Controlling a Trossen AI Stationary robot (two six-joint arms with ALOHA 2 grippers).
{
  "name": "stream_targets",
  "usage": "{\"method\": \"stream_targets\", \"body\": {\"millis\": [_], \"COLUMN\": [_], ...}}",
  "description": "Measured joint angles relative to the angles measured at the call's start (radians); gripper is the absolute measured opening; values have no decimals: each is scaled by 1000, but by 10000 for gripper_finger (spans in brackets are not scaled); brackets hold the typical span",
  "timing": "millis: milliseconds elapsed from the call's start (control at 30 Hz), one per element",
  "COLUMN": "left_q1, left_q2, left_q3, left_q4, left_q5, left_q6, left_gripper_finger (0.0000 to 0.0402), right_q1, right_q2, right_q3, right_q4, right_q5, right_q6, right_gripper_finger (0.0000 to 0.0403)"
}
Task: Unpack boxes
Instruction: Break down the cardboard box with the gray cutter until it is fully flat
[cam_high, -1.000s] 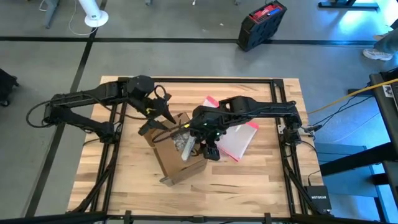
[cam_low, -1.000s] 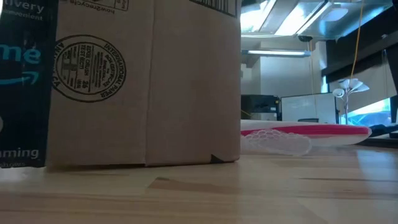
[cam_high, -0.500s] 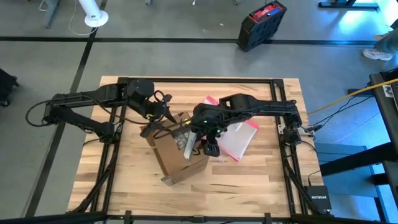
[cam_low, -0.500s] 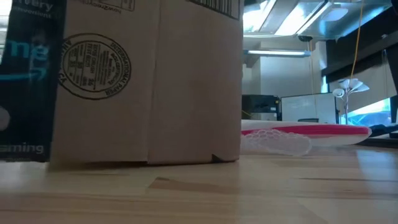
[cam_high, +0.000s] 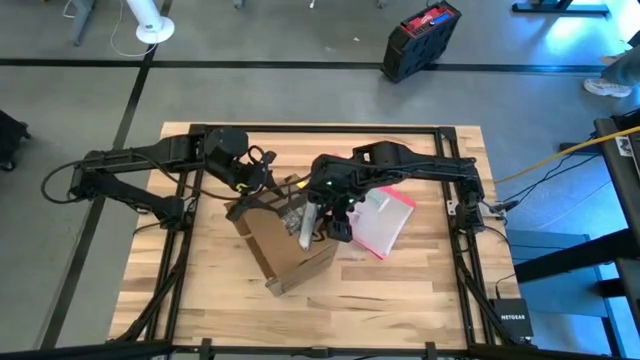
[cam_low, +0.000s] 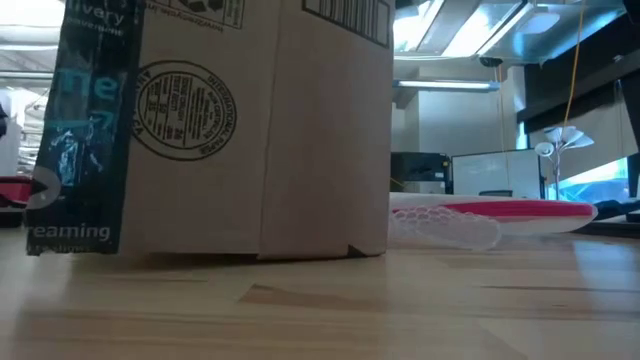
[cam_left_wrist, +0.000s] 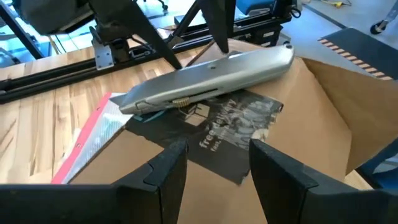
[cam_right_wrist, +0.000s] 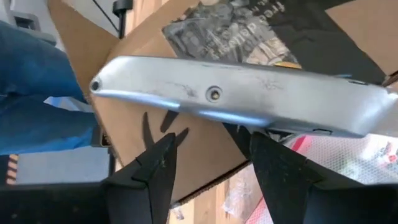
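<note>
Directly beneath the right gripper (cam_high: 318, 222), clenched on a silver metal utility knife (cam_right_wrist: 242, 99), lay the brown cardboard box (cam_high: 290, 255).

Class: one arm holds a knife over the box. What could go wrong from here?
1. The right pincer grips the knife close to the left pincer, so the two might collide.
2. The left pincer is open above the box and does not clamp it. A push from the knife could slide or tip the box.
3. The pouch lies right beside the box, so a slip might cut or drag it.
</note>
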Motion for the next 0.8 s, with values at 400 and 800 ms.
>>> {"method": "stream_targets", "body": {"millis": [400, 800], "left_q1": [0, 0], "left_q2": [3, 8], "left_q3": [0, 0], "left_q4": [-4, -18], "left_q5": [-38, -78], "left_q6": [19, -1], "left_gripper_finger": [164, 164], "right_q1": [-10, -103], "right_q2": [-44, -21], "right_q3": [1, 1], "right_q4": [1, 9], "right_q5": [3, -63], "right_q6": [-11, -86], "right_gripper_finger": [198, 198]}}
